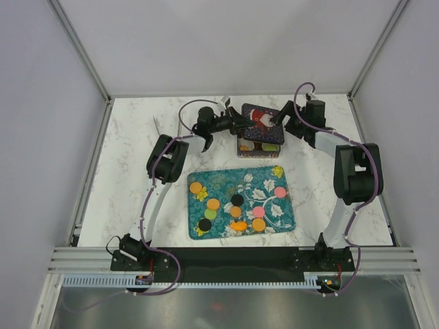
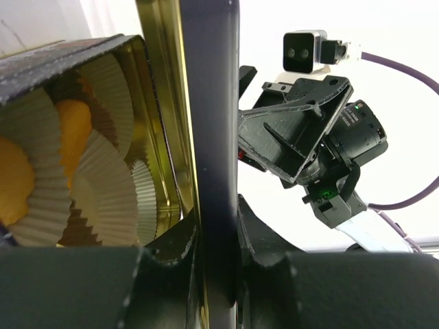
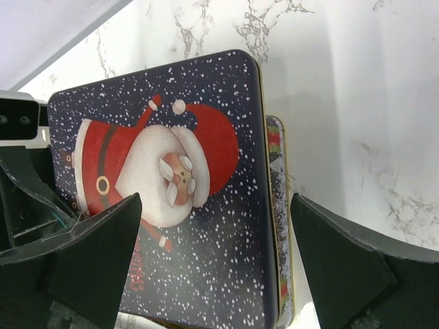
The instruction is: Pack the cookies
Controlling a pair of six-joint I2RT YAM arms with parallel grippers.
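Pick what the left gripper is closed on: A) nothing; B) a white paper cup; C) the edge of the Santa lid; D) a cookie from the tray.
C: the left wrist view shows the Santa lid standing edge-on, pinched between the fingers of the left gripper.

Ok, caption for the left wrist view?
Left hand pinches the tin lid by its edge; paper cups holding orange cookies in the tin at left.

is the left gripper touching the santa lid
Touching. The left wrist view shows the lid standing on edge inside the left gripper, jaws closed against both its faces.
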